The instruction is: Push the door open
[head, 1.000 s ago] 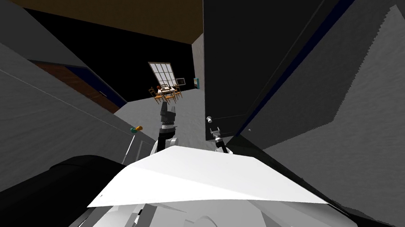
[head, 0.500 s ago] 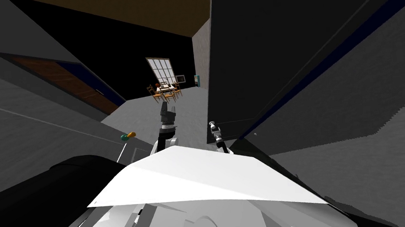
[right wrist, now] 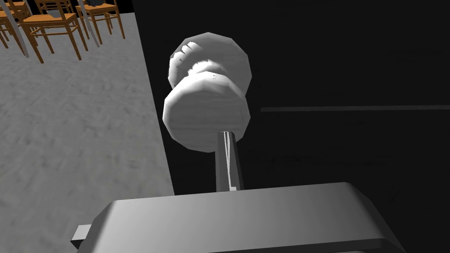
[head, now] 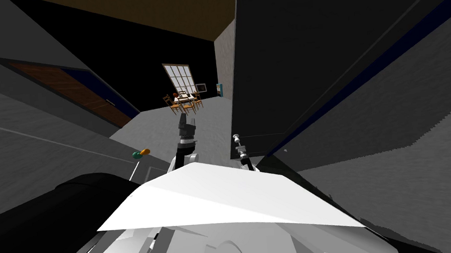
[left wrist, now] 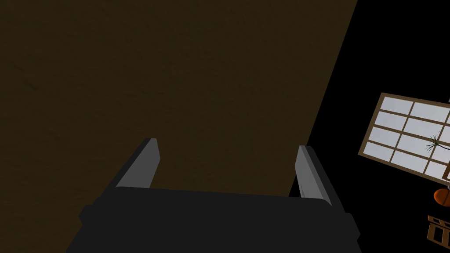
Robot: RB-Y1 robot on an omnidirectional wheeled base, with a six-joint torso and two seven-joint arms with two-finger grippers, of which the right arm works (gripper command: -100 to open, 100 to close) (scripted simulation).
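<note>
Hallway, grey floor (head: 169, 132); wooden chairs (head: 183, 105) and a paned window (head: 180, 78) stood at its far end. Dark door (head: 314, 50): stood at the robot's right. White knob (right wrist: 206, 112): sat near the door's free edge. Right gripper (right wrist: 227, 145): fingers were closed together, tips against the knob. Left gripper (left wrist: 227, 144): fingers were wide apart, held nothing, raised over the floor.
</note>
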